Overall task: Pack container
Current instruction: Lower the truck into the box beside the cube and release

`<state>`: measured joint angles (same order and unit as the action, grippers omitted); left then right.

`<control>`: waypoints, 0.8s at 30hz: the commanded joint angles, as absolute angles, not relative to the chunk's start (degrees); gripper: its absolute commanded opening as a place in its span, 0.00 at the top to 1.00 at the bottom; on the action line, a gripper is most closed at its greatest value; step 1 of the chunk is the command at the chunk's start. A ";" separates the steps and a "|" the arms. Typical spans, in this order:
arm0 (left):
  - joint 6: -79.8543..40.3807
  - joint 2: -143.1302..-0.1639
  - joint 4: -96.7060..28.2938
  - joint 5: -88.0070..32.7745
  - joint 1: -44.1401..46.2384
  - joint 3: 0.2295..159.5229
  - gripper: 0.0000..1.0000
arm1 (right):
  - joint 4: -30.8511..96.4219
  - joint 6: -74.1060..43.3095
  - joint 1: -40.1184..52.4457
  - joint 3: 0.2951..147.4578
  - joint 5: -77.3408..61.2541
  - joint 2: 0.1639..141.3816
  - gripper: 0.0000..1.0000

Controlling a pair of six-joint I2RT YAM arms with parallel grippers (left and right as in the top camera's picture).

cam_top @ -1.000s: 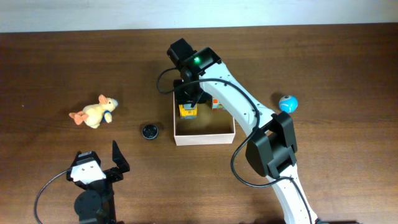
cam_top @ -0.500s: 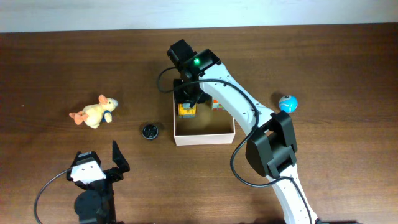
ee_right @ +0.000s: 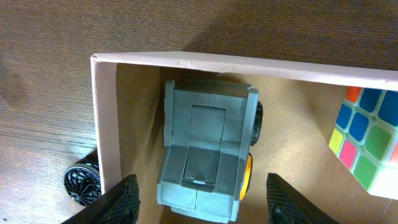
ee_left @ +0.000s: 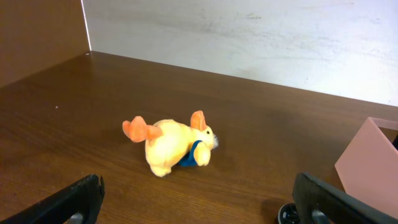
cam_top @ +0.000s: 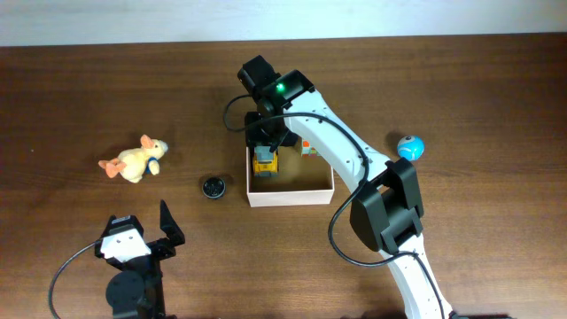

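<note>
The container [cam_top: 292, 196], a shallow square cardboard box with white walls and tan inside, sits mid-table; it also shows in the right wrist view [ee_right: 106, 112]. Inside lie a grey and yellow toy truck [cam_top: 265, 162] [ee_right: 208, 155] at the left wall and a colour cube [cam_top: 309, 148] [ee_right: 367, 143]. My right gripper [ee_right: 199, 208] hovers open over the truck, fingers apart on both sides, not touching it. My left gripper [ee_left: 199, 208] is open and empty near the table's front left [cam_top: 142, 244]. A yellow plush duck [cam_top: 135, 159] [ee_left: 171, 143] lies ahead of it.
A small black wheel [cam_top: 213, 187] [ee_right: 83, 183] lies just outside the box's left wall; it shows at the left wrist view's lower right [ee_left: 287, 214]. A blue ball [cam_top: 410, 147] lies to the right of the box. A pale wall [cam_top: 283, 18] bounds the far edge.
The toy truck has dropped from my right gripper into the box and now lies on its floor. The gripper has opened. The left arm has not moved.
</note>
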<state>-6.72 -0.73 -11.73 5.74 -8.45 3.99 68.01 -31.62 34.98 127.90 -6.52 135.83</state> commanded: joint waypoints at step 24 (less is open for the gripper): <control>-6.61 -0.67 -11.53 4.73 -8.80 3.53 0.01 | 85.80 -22.98 32.91 136.44 2.57 134.52 0.39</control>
